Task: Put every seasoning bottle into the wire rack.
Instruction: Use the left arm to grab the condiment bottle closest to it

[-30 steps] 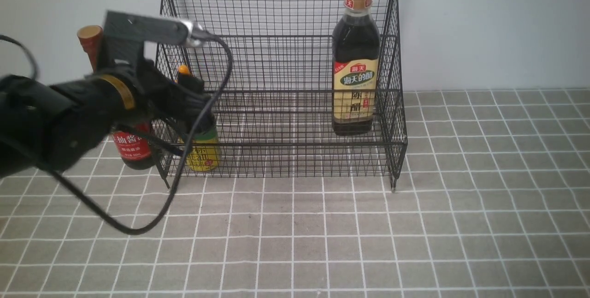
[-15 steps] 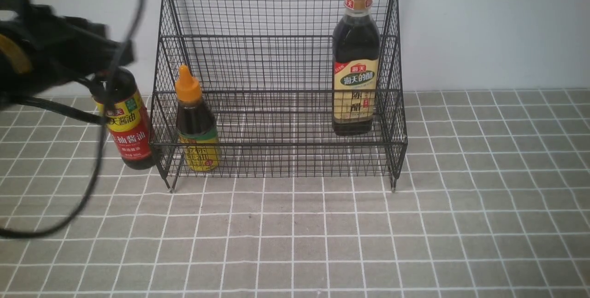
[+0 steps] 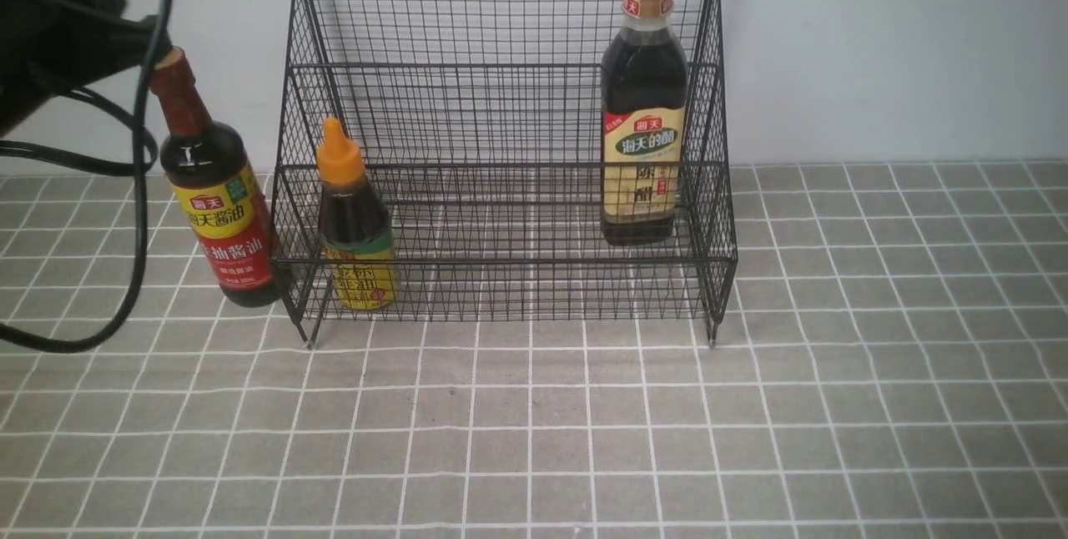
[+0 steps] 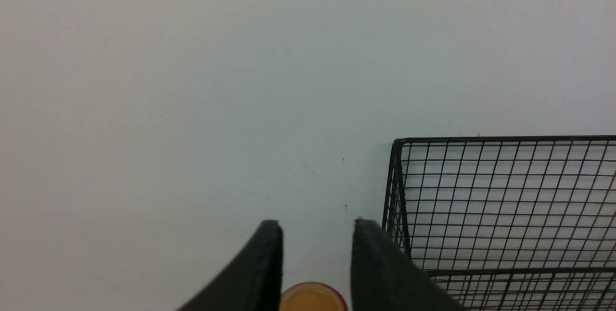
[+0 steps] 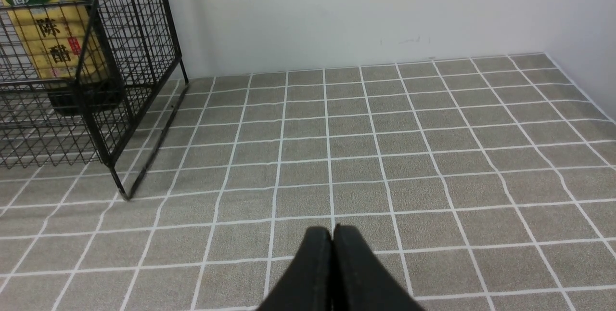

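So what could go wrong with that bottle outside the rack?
1. The jaws stand apart just short of and a little higher than the cap of the red-necked bottle. A grip that high on a tall bottle might slip or tip it.
2. The black cable hangs beside it and could catch its neck.
3. It stands close to the rack, near the small orange-topped bottle, so swinging it in could knock that one over.

海天, 海天的醋 and 陈醋 are printed on the tan-capped bottle. 海天酱油 and 抽酱油 are shown on the red-necked bottle. The short bottle label is obscured by the wire rack.
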